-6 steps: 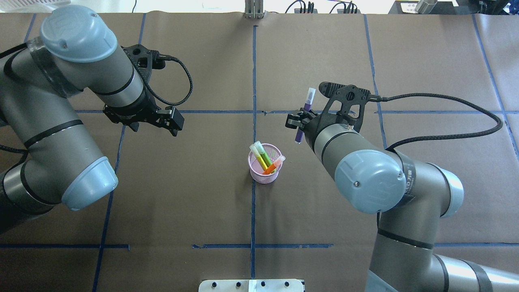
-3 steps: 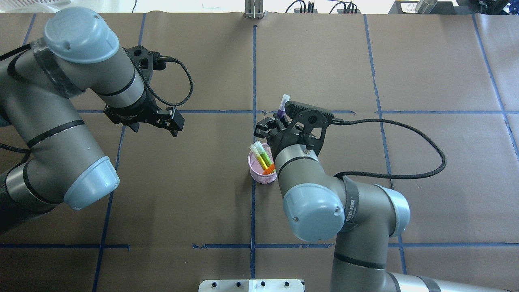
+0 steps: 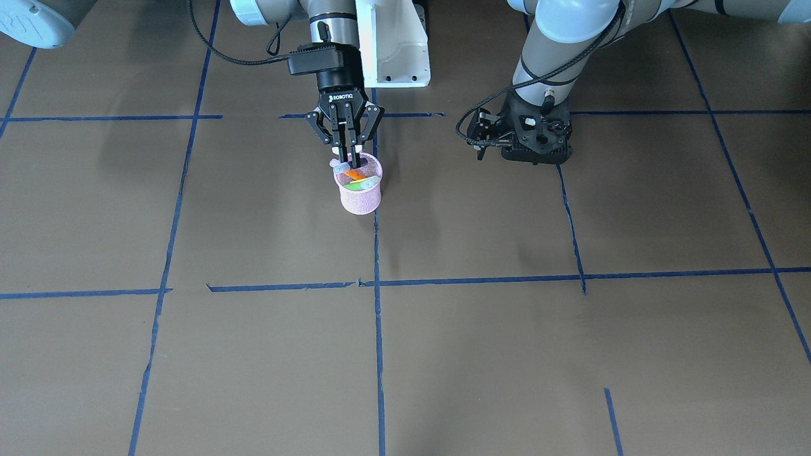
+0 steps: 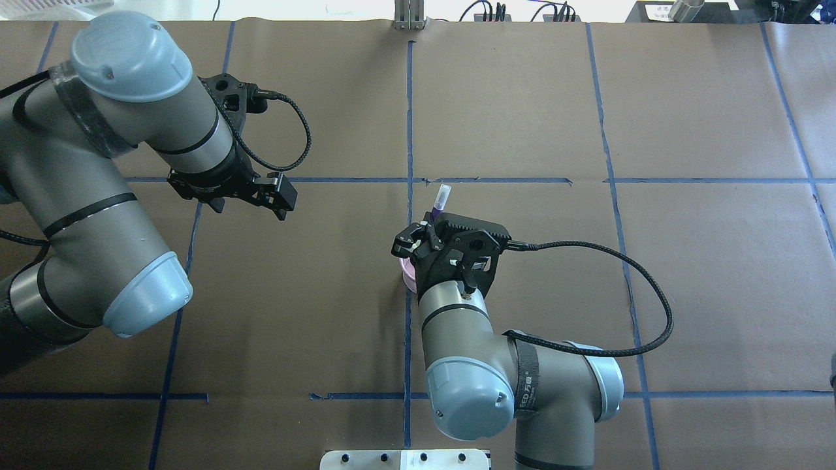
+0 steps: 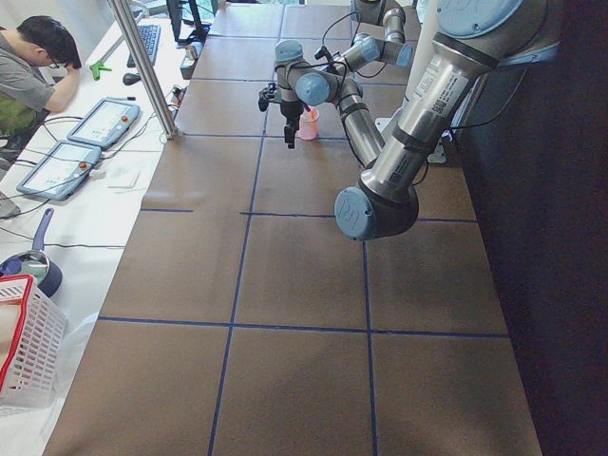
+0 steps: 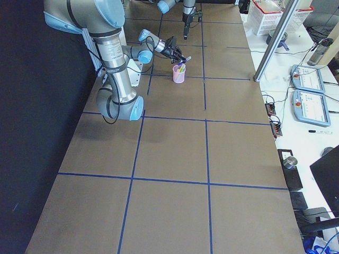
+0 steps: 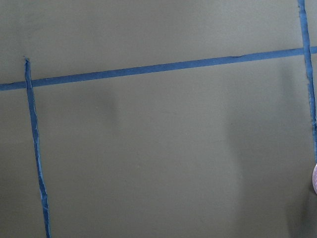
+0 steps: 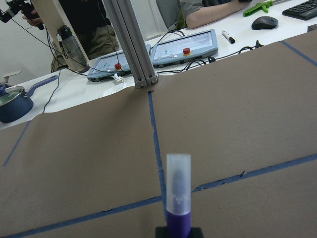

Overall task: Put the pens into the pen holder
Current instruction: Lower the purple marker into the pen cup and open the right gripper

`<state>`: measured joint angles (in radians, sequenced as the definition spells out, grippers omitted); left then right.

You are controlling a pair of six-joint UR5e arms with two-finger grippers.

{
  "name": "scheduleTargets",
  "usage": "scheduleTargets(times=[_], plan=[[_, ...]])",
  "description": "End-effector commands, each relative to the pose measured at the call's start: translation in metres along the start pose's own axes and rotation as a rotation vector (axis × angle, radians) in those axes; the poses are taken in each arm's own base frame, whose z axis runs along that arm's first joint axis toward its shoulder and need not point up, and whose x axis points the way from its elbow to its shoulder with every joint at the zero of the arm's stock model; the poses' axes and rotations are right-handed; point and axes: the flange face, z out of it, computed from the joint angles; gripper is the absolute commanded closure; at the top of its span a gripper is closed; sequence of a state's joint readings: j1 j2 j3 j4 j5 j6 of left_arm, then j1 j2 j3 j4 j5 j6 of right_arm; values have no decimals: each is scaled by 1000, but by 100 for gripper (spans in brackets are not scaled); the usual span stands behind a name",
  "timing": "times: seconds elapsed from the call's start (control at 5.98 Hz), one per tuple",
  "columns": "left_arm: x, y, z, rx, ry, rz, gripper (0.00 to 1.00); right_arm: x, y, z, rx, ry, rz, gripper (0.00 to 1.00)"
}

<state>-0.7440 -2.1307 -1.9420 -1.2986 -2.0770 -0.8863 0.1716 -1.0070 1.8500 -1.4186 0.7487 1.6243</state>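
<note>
- Your right gripper pinches the purple pen by its barrel. The pale cap end sticks up past the gripper and tilts away from the robot.
- That gripper hangs directly over the pink pen holder, with its tips at the rim. The pen's lower end is hidden from you.
- The holder stands upright on a blue tape line, with the orange pen and green pen inside.
- Your left gripper hovers well apart from the holder. It is spread open.
</note>
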Motion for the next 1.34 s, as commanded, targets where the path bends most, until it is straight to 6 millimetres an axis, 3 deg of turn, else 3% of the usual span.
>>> scheduleTargets(times=[0.0,0.67,0.84,1.0,1.17], plan=[[0,0,-1,1,2,-1,0,11,15,-2,14,7,-24,100],[0,0,-1,0,0,0,0,13,32,6,74,19,21,96],[0,0,-1,1,2,1,0,12,33,7,74,18,44,76],[0,0,-1,1,2,1,0,12,34,6,71,18,38,1],[0,0,0,0,1,0,0,10,32,6,65,17,41,0]])
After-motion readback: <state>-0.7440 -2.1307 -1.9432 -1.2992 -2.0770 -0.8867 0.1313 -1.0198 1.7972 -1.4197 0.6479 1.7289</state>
